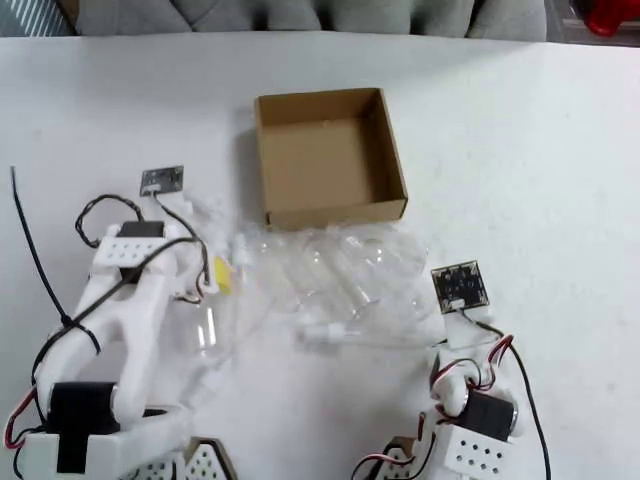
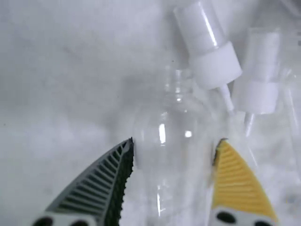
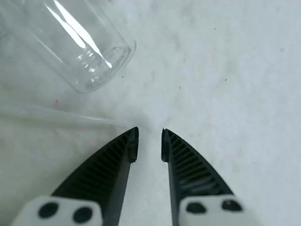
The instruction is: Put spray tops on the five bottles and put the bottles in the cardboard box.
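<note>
The left gripper (image 2: 174, 141) has its jaws spread wide to either side of a clear bottle (image 2: 171, 188) lying on the bench (image 2: 56, 70), with two white spray tops (image 2: 209, 52) just beyond. The cardboard box (image 1: 335, 212) stands mid-bench, more loose bottles (image 1: 340, 265) before it. The right gripper (image 3: 149, 139) has narrow jaws holding nothing, near another bottle's base.

Around me it's basically just the white table (image 1: 520, 150), plain and matte, and up close I can see it's dotted with a few tiny dark specks. Along its far edge there's some grey cushioned furniture (image 1: 300, 15), looks like a sofa, pushed right up against it. Past the far corners there's something red (image 1: 612, 15) on one side and a blue-striped thing (image 1: 30, 15) on the other, can't tell what either is.
</note>
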